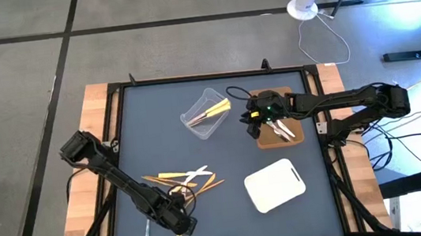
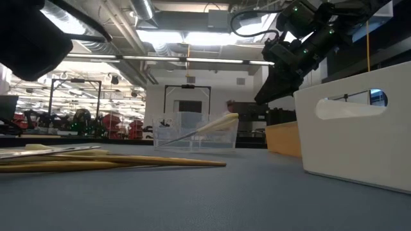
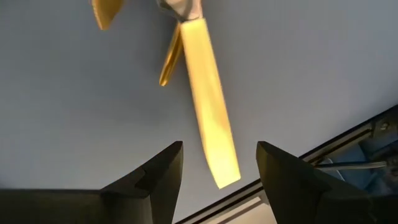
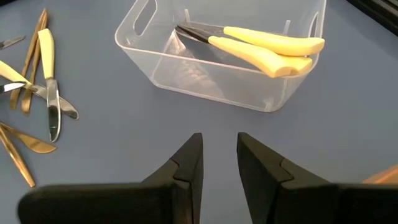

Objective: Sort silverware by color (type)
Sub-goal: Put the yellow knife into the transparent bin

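A mixed pile of silverware lies on the blue-grey table, near its front: pale yellow, silver and orange-brown pieces. My left gripper hovers open at the pile's near end. In the left wrist view a yellow handle lies between its spread fingers, untouched. My right gripper hangs over the brown tray, fingers a little apart, holding nothing. Silver pieces lie in that tray. Three yellow-handled utensils rest in the clear tub.
A white tray sits at the front right, looming large in the low view. The table's black frame runs close past my left gripper. Bare table lies between the tub and the pile.
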Available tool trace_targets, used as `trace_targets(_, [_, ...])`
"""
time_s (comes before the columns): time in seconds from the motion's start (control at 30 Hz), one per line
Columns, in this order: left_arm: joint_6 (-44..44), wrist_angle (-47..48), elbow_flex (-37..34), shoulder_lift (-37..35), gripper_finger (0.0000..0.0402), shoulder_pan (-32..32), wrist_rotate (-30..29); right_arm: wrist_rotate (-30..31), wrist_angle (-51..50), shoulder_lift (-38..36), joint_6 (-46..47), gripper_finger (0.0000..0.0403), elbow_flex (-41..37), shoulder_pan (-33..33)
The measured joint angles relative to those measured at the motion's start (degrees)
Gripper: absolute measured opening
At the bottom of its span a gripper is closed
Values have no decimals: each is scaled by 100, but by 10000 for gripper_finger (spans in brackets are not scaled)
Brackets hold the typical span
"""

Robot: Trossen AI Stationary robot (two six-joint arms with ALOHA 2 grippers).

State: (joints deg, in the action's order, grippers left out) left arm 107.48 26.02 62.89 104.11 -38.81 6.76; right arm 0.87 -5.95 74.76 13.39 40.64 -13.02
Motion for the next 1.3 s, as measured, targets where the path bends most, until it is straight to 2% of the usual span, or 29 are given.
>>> trace_targets(0.27, [92,24,-2,79,198,47,-141,1,2,0,0,86,0,0])
trace_targets(0.73, [168,1,7,276,196,107,-12,1,-7,0,0,86,0,-1])
trace_targets(1.3, [192,100,-3,287,87,201,69,1,-7,0,0,86,0,0])
